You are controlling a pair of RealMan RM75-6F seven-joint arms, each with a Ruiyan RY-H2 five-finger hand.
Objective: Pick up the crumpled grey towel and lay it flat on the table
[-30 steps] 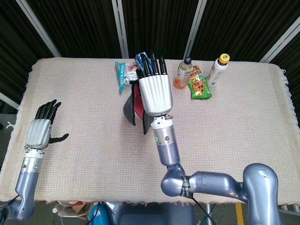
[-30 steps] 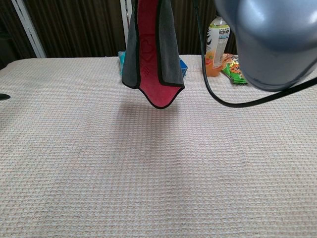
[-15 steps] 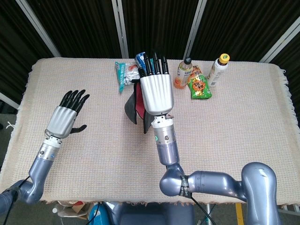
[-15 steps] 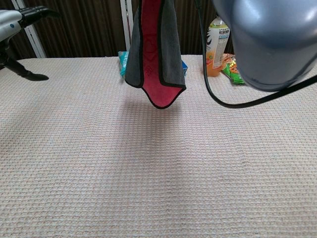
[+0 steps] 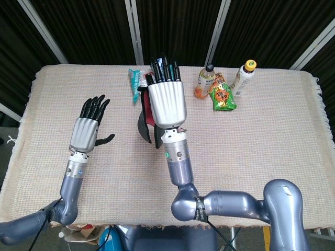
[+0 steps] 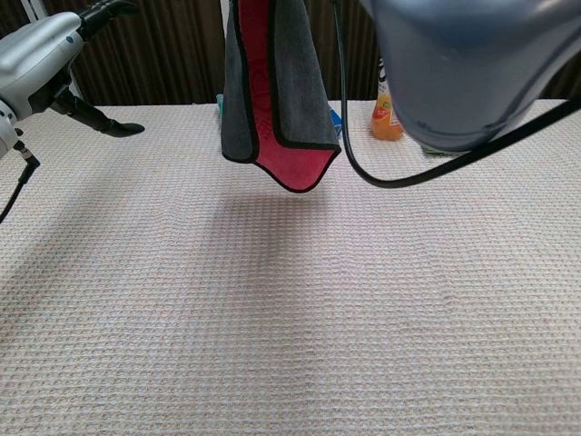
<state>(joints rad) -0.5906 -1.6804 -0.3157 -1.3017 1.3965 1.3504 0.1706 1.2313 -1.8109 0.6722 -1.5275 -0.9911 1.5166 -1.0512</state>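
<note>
While the grey towel with a red inner face and black edging point(image 5: 146, 119) hangs clear above the bench, it is gripped at its top by the right hand point(image 5: 166, 99), which is seen from the back in the head view with its black fingers pointing away toward the far edge. In the chest view the same towel point(image 6: 277, 100) is seen draped in long folds, its lowest red corner raised off the cloth-covered bench point(image 6: 290, 318) (a soft shadow lies on the weave just under it). The right hand itself is cut off above the frame there, and only a large blue-grey arm housing point(image 6: 463, 64) and a looping black cable point(image 6: 399, 173) are shown.

The left hand point(image 5: 88, 130) is held raised over the left part of the bench point(image 5: 272, 141), well apart from the towel, with its fingers spread and nothing in them; in the chest view it is seen at the upper left edge point(image 6: 50, 54).

Along the far edge, a blue and white snack packet point(image 5: 137, 83), an orange drink bottle point(image 5: 204, 82), a green snack bag point(image 5: 222, 95) and a white bottle with a yellow cap point(image 5: 243, 77) are laid out.
</note>
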